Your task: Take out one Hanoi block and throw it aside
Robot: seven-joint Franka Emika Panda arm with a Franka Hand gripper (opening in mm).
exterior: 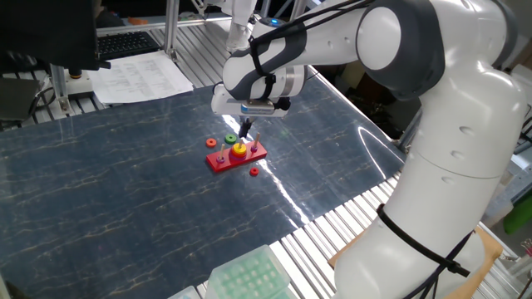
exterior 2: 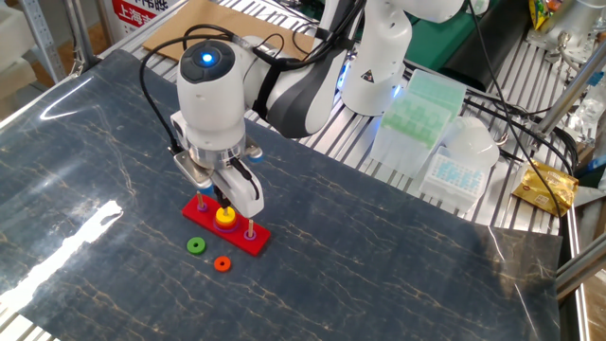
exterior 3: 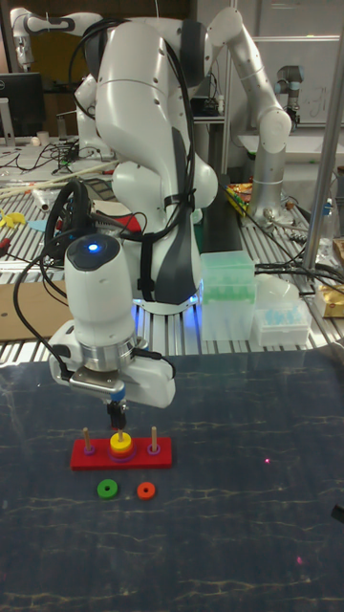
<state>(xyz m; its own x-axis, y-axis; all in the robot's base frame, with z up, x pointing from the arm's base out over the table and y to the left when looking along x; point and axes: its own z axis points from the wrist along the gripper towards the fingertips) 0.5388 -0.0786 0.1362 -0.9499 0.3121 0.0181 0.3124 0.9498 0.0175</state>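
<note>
Little can be read. In the other fixed view, a red-and-white sign (exterior 2: 135, 13) stands at the top edge, behind the dark marbled table (exterior 2: 379, 246), with white characters too small to make out. In one fixed view, white printed sheets (exterior: 141, 75) lie beyond the table's far edge, their print illegible.

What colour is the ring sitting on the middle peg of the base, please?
Yellow. The Hanoi block on the middle peg of the red base shows best in the tall fixed view.
</note>
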